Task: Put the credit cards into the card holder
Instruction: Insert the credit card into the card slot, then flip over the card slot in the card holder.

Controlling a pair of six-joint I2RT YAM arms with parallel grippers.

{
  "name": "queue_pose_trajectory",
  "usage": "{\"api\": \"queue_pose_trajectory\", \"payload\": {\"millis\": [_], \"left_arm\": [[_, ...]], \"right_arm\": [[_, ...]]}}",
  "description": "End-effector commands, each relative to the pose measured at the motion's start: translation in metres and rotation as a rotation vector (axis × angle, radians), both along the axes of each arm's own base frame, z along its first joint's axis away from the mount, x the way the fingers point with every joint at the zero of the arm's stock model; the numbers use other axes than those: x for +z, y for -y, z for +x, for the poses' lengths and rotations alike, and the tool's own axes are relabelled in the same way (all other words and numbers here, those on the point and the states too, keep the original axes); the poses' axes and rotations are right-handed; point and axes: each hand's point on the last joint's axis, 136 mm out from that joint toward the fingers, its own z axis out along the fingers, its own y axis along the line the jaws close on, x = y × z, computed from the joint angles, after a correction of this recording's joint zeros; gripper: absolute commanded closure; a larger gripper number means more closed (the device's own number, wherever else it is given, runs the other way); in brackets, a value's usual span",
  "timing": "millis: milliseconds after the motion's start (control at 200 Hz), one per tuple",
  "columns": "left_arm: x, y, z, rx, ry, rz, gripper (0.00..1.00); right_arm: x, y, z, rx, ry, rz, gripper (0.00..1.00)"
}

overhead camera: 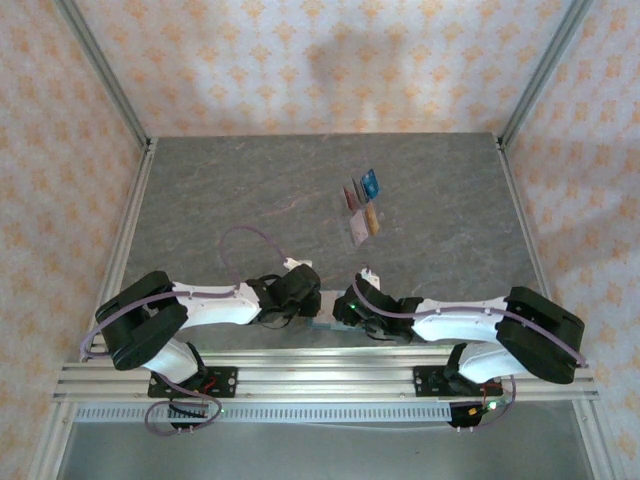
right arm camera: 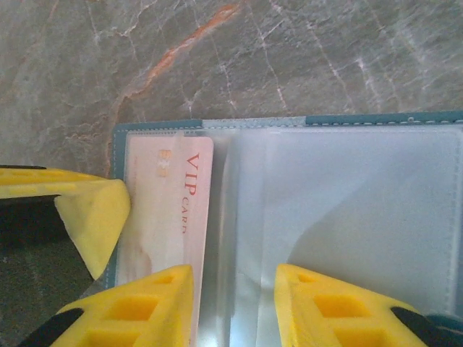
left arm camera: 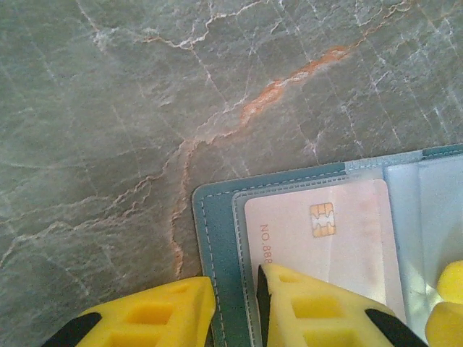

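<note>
The card holder [left arm camera: 217,238] lies opened flat. Its cover is teal and leather-like, with pale stitching following a rounded corner, and the inside is paler. Glossy clear plastic sleeves line it, slightly creased. A pink card [left arm camera: 325,249] is tucked in the pocket nearest that corner: a thin rectangle with a gold chip and printed digits. My right wrist view shows "VIP CARD" on it in red letters.

My left gripper [left arm camera: 235,289] is part open astride the holder's stitched teal edge. One ribbed yellow finger is outside the cover and the other lies on the sleeve over the card's end. My right gripper [right arm camera: 235,289] is spread, its two yellow fingers apart over the clear sleeves just beside the card's long edge, with a fold of sleeve in the gap. The two grippers sit close together at the near edge of the table [left arm camera: 108,108].

The loose cards [overhead camera: 361,208] lie in a small cluster well ahead of both grippers, a little toward my right. A blue card [overhead camera: 372,184] is farthest out.

The table is matte grey-green with a stone pattern, pale veins and a rust-orange streak [left arm camera: 289,76]. Walls [overhead camera: 300,60] papered in peach with small orange motifs stand around it, and a ribbed aluminium rail [overhead camera: 300,375] carries my bases.
</note>
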Motion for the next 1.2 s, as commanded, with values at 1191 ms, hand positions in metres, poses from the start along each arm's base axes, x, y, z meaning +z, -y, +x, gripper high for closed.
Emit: {"api": "queue_pose_trajectory", "payload": {"millis": [1191], "left_arm": [[-0.023,-0.021,-0.018,-0.006,-0.063,0.084,0.74]], "right_arm": [[-0.016,0.037,0.021,0.152,0.044,-0.53,0.65]]}}
